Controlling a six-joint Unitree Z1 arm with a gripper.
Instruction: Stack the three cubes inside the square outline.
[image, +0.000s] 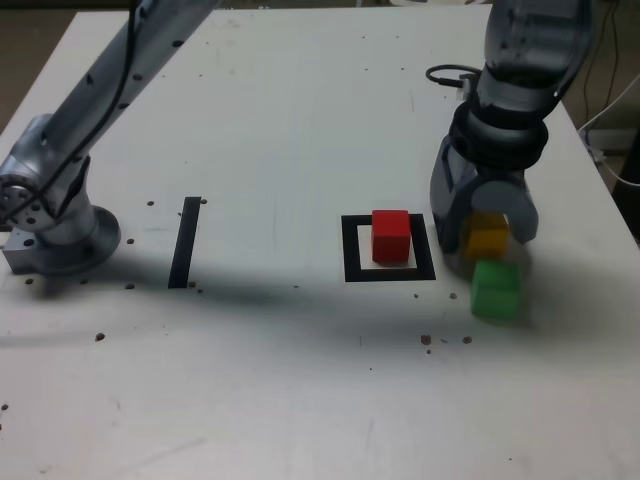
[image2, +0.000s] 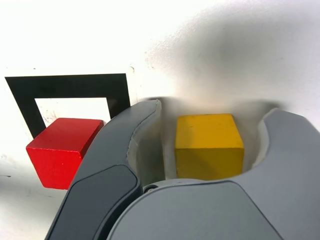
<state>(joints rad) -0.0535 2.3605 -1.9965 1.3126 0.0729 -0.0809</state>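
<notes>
My gripper (image: 487, 243) stands low over the table at the exterior view's right, its jaws straddling the yellow cube (image: 488, 234). In the wrist view the yellow cube (image2: 209, 145) sits on the table between the two fingers (image2: 125, 145), with a narrow gap on each side, so the gripper (image2: 210, 112) is open around it. The red cube (image: 390, 235) rests inside the square outline (image: 352, 250), also seen as red cube (image2: 62, 150) on the black frame (image2: 65, 82). The green cube (image: 495, 288) lies just in front of the yellow one, apart from the gripper.
A straight black tape strip (image: 185, 242) lies at the exterior view's left of the outline. The arm's base (image: 60, 235) sits at the far left edge of the white table (image: 300, 400). A black cable (image: 445, 75) loops behind the gripper.
</notes>
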